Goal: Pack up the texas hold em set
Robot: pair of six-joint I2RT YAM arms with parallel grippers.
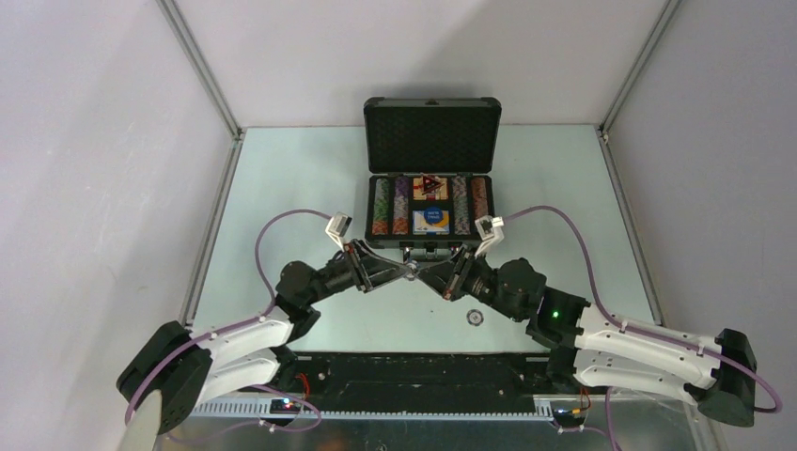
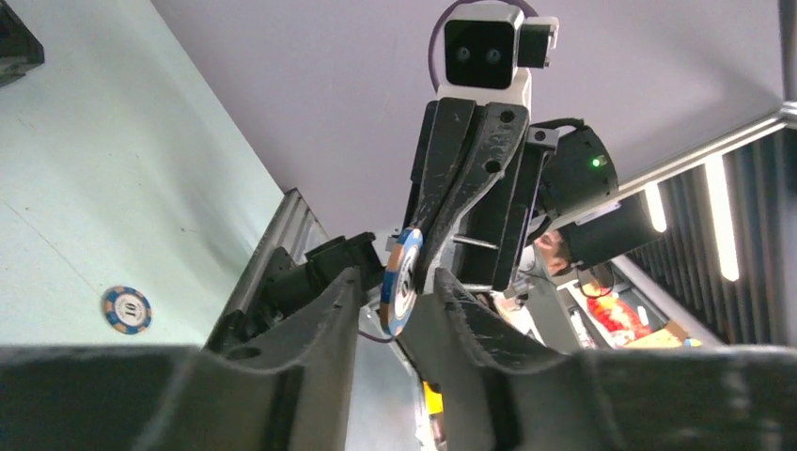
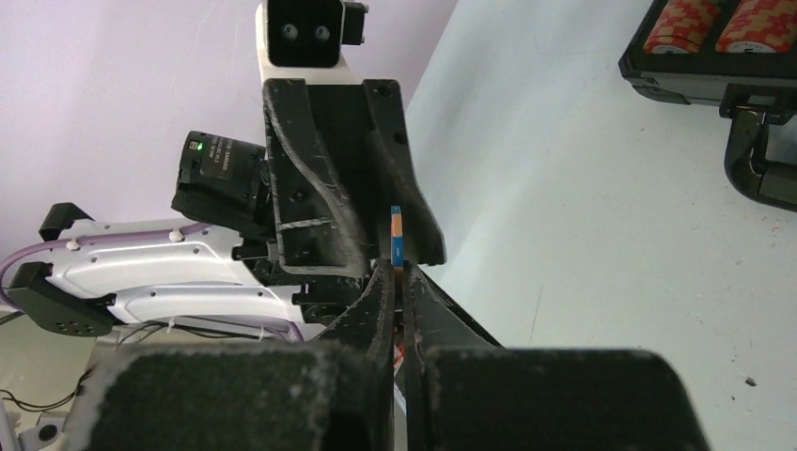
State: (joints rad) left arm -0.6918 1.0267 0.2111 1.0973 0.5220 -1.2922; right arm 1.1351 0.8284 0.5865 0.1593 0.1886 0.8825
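The dark briefcase [image 1: 431, 124] stands open at the back, with rows of striped poker chips [image 1: 381, 208] in its tray. My two grippers meet in front of it, above the table. Between them a blue, orange and white poker chip [image 2: 401, 282] stands on edge. My left gripper [image 2: 399, 284] is letting go of it, and my right gripper [image 3: 398, 272] pinches its flat faces from the opposite side. In the right wrist view only the chip's thin blue edge [image 3: 396, 233] shows above the shut fingers. Seen from above, the left gripper [image 1: 405, 271] and right gripper [image 1: 421, 272] touch tip to tip.
One loose chip [image 1: 476, 318] lies on the table near the right arm, and it also shows in the left wrist view as a chip [image 2: 128, 309] on the pale surface. The case's black handle [image 3: 759, 171] sticks out toward the arms. Metal rails edge the table.
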